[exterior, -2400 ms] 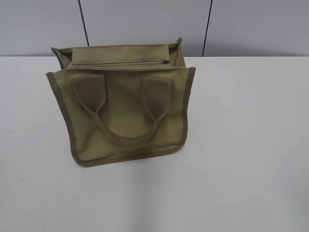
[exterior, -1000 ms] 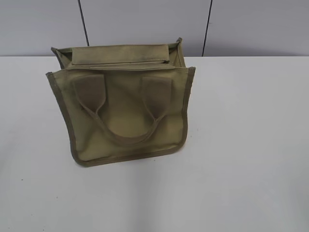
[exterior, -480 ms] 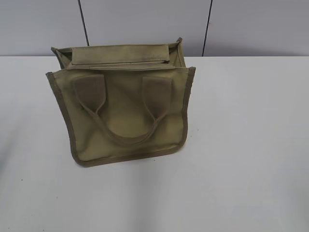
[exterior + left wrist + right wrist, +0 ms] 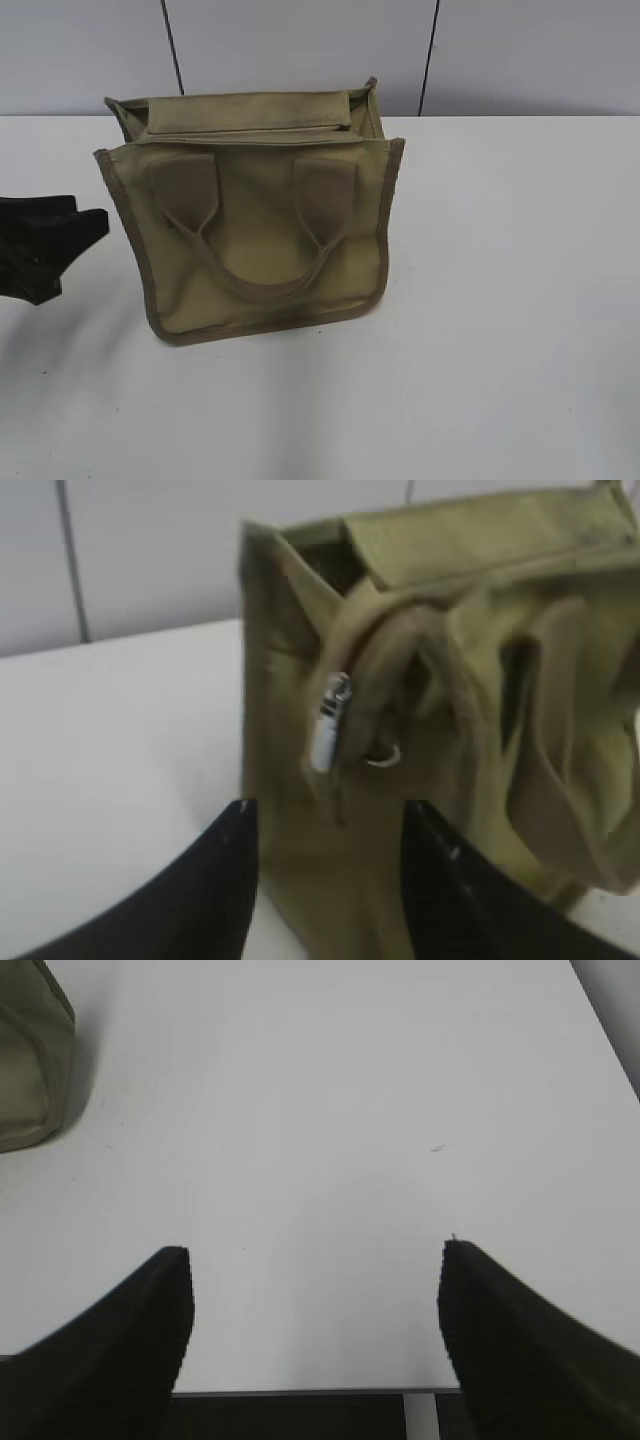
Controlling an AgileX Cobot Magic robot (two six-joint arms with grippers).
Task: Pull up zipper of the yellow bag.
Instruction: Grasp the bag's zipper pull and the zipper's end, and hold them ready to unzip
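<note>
Both hands (image 4: 325, 825) (image 4: 315, 1260) spread, holding nothing.

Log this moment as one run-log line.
left pincer: open, facing zipper | right pincer: open over table | yellow bag: upright

In the exterior view the left gripper (image 4: 60, 240) is showing only partly, cut by the frame's left edge. The left wrist view is blurring the zipper (image 4: 330, 723), so its teeth are unreadable. The right wrist view is cropping the bag (image 4: 30, 1060) to a corner.
</note>
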